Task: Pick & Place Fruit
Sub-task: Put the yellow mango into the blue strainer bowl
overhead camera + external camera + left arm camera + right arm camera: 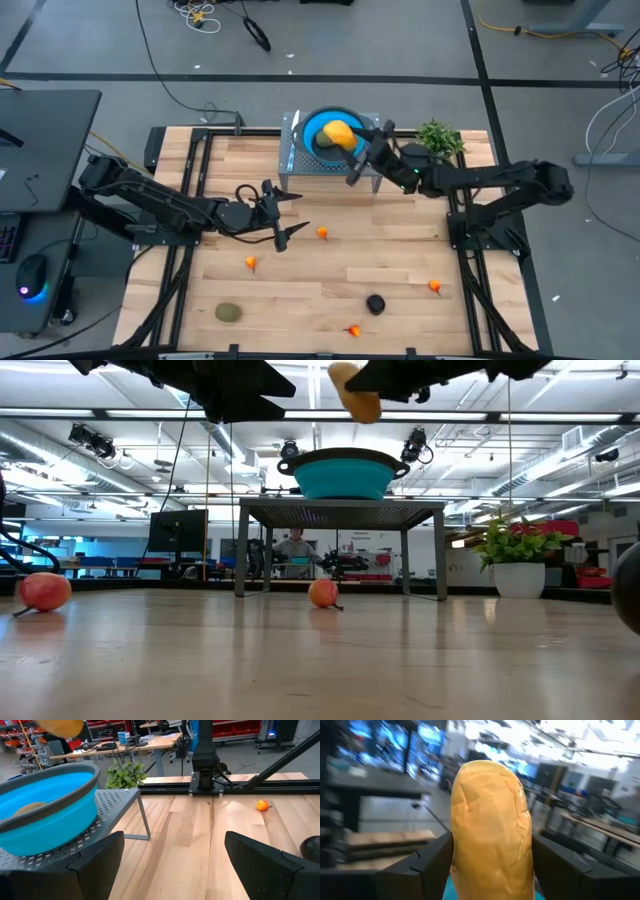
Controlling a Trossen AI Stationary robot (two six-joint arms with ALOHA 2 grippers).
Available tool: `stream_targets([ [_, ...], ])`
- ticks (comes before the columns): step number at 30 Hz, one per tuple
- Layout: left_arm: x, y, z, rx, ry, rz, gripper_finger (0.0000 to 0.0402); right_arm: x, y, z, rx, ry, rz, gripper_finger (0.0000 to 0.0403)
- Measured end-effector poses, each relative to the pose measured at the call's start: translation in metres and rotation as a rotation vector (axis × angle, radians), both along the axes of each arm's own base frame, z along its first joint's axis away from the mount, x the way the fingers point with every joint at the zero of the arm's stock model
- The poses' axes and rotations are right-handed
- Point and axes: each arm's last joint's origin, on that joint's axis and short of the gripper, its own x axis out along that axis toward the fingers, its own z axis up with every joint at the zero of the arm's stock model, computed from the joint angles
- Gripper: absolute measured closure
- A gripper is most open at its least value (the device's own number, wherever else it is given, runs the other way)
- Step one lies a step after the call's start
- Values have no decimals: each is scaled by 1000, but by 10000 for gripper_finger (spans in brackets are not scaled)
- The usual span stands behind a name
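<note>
My right gripper (pixel 352 152) is shut on a yellow oblong fruit (pixel 338 133) and holds it high over the blue bowl (pixel 345 472). The bowl stands on a grey perforated stand (pixel 340 510) at the table's far middle. A dull olive fruit (pixel 30 809) lies inside the bowl. My left gripper (pixel 290 218) hangs open over the table's middle left, with nothing between its fingers. Loose on the table lie small orange fruits (pixel 322 233) (pixel 250 264) (pixel 435 286), a black round fruit (pixel 375 303) and an olive oval (pixel 229 312). My right gripper pinches the yellow fruit by its two long sides (pixel 462 855), one finger (pixel 430 862) on each side. The fingers come in about level from the table's right side. The fruit is lifted clear above the bowl, its free end (pixel 357 405) tilted downward.
A leafy green plant (pixel 438 137) in a white pot stands right of the stand. Another orange fruit (pixel 353 330) lies at the near edge. Black rails (pixel 465 230) run along the table's sides. Bare wood lies between the arms.
</note>
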Motion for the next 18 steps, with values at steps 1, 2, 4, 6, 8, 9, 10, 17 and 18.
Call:
stream_targets([
  [1, 0, 0, 0, -1, 1, 0, 45, 2, -5, 0, 7, 21, -28, 148],
  [2, 0, 0, 0, -3, 1, 0, 45, 5, -10, -2, 21, 34, -51, 148],
  [4, 0, 0, 0, -4, 0, -3, 45, 9, -19, -6, 56, 49, -78, 148],
  [6, 0, 0, 0, -3, 0, -3, 45, 12, -25, -12, 78, 57, -101, 148],
  [8, 0, -1, 0, -3, 1, -6, 45, 15, -31, -18, 85, 72, -114, 148],
  [9, 0, -1, 0, -4, 1, -6, 45, 17, -33, -21, 86, 81, -120, 148],
  [10, 0, -1, 0, -4, 2, -6, 45, 18, -35, -24, 90, 95, -122, 148],
  [17, 0, -1, -1, -5, 6, -6, 45, 22, -39, -33, 95, 128, -129, 147],
  [18, 0, -1, -1, -5, 6, -6, 45, 22, -39, -33, 95, 129, -129, 145],
])
